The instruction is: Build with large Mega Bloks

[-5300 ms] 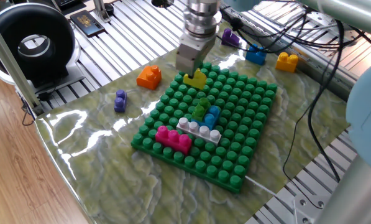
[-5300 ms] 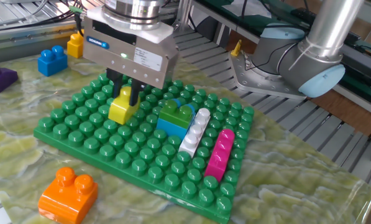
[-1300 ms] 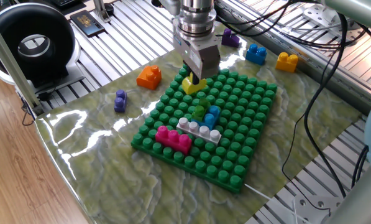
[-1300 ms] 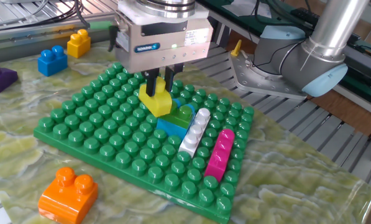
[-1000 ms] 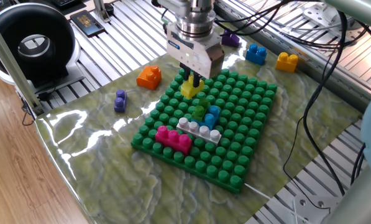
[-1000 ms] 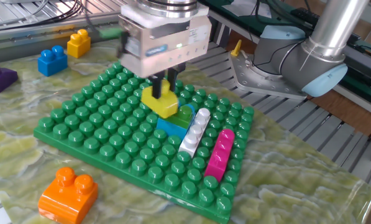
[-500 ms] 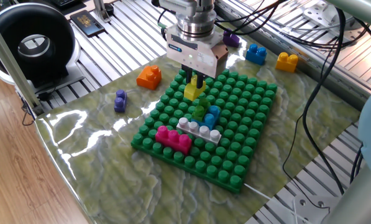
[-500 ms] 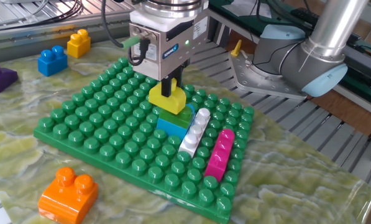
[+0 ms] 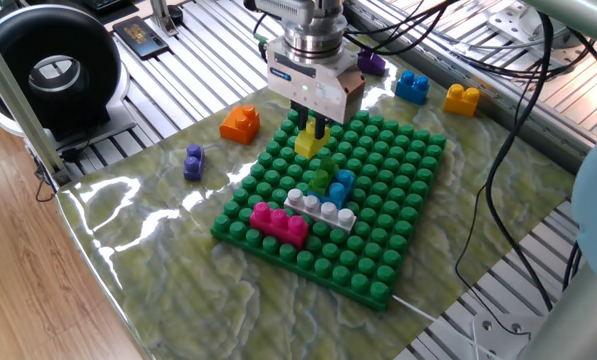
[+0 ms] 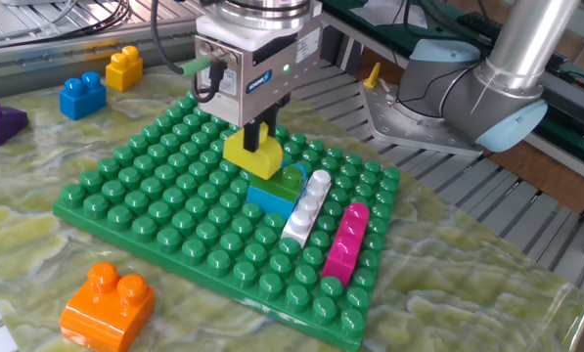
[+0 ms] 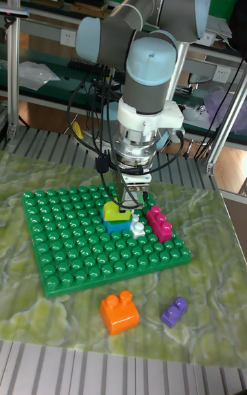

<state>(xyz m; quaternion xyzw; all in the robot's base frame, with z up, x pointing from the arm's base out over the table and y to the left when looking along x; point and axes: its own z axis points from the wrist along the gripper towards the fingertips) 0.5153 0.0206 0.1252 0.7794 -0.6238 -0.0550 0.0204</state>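
My gripper point(image 9: 315, 128) is shut on a yellow brick point(image 9: 308, 144), holding it low over the green baseplate point(image 9: 378, 250). The yellow brick point(image 10: 253, 155) hangs right at the back edge of a green brick point(image 10: 289, 179) stacked on a light blue brick point(image 10: 266, 199); I cannot tell whether they touch. A white brick point(image 10: 306, 206) and a magenta brick point(image 10: 345, 240) lie pressed onto the plate beside that stack. The tall fixed view shows my gripper point(image 11: 127, 207) upright over the yellow brick point(image 11: 114, 212).
Loose bricks lie on the mat around the plate: an orange one point(image 9: 240, 123) and a small purple one point(image 9: 193, 161) to the left, with purple point(image 9: 370, 62), blue point(image 9: 411, 86) and yellow point(image 9: 462, 98) ones at the back. Cables run behind the plate.
Over the last second my gripper turned about its axis and carried the yellow brick toward the green-and-blue stack. In the last half second it shifted slightly back from the stack.
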